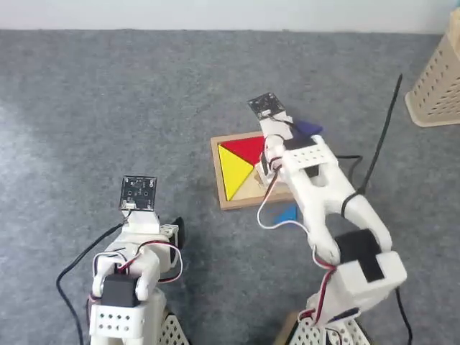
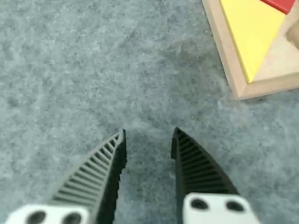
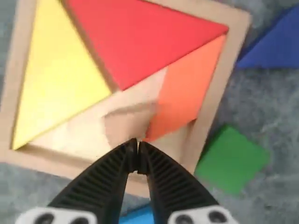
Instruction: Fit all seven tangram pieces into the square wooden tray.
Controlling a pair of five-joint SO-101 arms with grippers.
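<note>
The right end effector (image 3: 138, 148) hung low over the square wooden tray (image 3: 79, 133), its ribbed black fingers pressed almost together with nothing visible between them, the tip above bare wood just beside the lower corner of the orange piece (image 3: 187, 93). The step in hand looked like a nudge to seat that piece, so the closed tip would best work as a blunt pusher. It should stay low, press on the piece's free edge rather than its face, and slide it until one side lies flush along the red triangle (image 3: 140, 37) and another along the tray's raised rim. Light pressure would matter, since a thin flat tile could ride up over its neighbour or the lip. Whether the orange piece already lay fully flat I could not tell. The yellow triangle (image 3: 56, 79) and the red one were large, smooth, matt-painted slabs meeting along a straight seam, and the orange looked slanted and four-sided. The tray was pale, unpainted wood with a narrow frame. Outside it, a green square (image 3: 231, 158) sat just beside the rim, a dark blue triangle (image 3: 275, 46) lay near a corner, and a light blue piece (image 1: 287, 213) lay by the near edge. All rested on the bench's grey, nappy fabric (image 1: 108, 93), which would grip tiles somewhat. The left end effector (image 2: 149, 132) hovered over that fabric, well apart from the tray, its fingers parted and empty.
</note>
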